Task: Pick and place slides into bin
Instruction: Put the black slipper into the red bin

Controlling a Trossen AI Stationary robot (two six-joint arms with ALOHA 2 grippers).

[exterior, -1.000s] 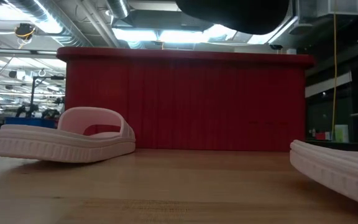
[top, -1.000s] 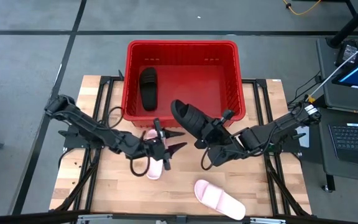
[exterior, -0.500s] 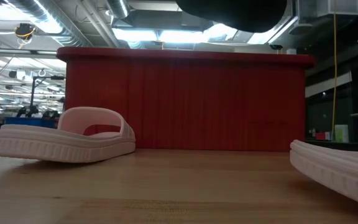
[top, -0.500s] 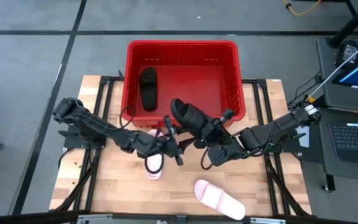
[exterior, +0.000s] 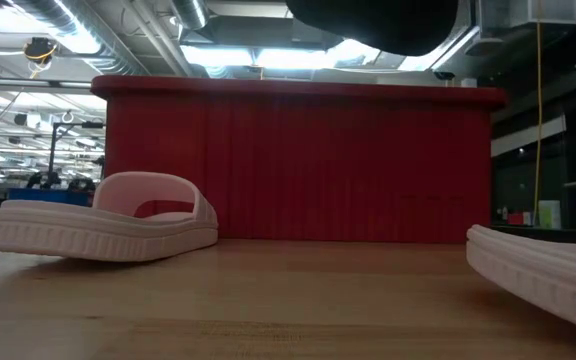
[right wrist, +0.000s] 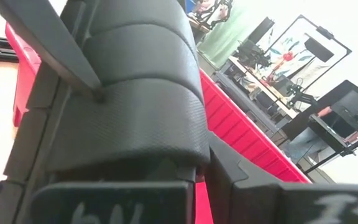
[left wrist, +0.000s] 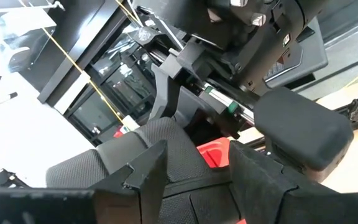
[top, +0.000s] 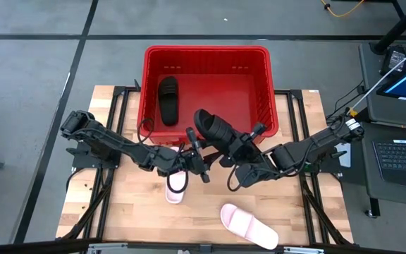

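bin mouth: right half of the red bin (top: 259,77) is wide open, only one black slide (top: 168,99) along its left side
near rim: crowded, the held black slide (top: 213,130) hangs over it, left gripper (top: 196,152) just beside
front table: mostly free, two pink slides (top: 177,185) (top: 248,224) in the way
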